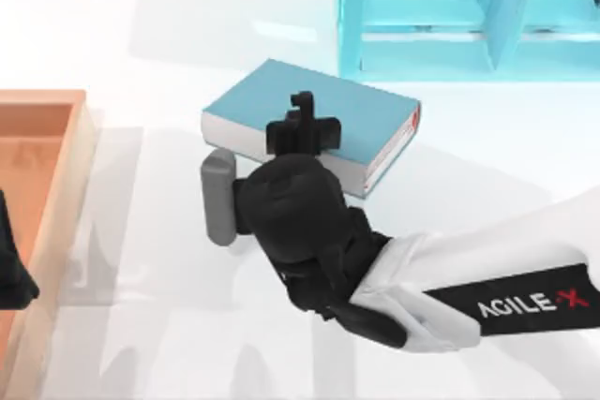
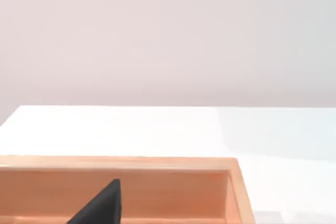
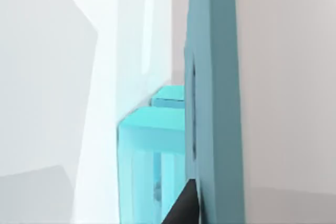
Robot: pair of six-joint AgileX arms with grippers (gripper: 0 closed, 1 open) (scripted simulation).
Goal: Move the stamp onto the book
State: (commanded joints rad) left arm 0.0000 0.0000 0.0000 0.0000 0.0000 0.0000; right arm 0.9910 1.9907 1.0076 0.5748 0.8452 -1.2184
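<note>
- One pincer is at work: the right pincer (image 1: 302, 128) grips the book (image 1: 272, 100) by the long edge where the white pages show.
- No sight of the stamp from above. It's hidden from me, so my guess is it's tucked under that pincer, sitting on the cover. Just a guess.
- Handling-wise the stamp should be easy: small, rigid and light, nothing to crush. The glossy round knob is the slippery bit, so pinching it high up could let it squirt out. I'd take it low on the knob or across the flat sides of the square block, where flat pads get a proper bite.
- It's also a bit top-heavy looking for its footprint, so set it down flat on the base and let go gently, or it tips.
- The book is a stiff flat hardcover held up off the bench (image 1: 169, 35) by the right pincer, so it makes a solid landing spot only once it's set down. Aim for mid-cover rather than the page edge.
- Behind the book, the light-blue shelf unit (image 1: 412, 16) stands close to its far corner.
- Well off from the book, the left pincer (image 1: 11, 278) is parked over the wooden tray (image 1: 47, 128). Can't tell its state.
</note>
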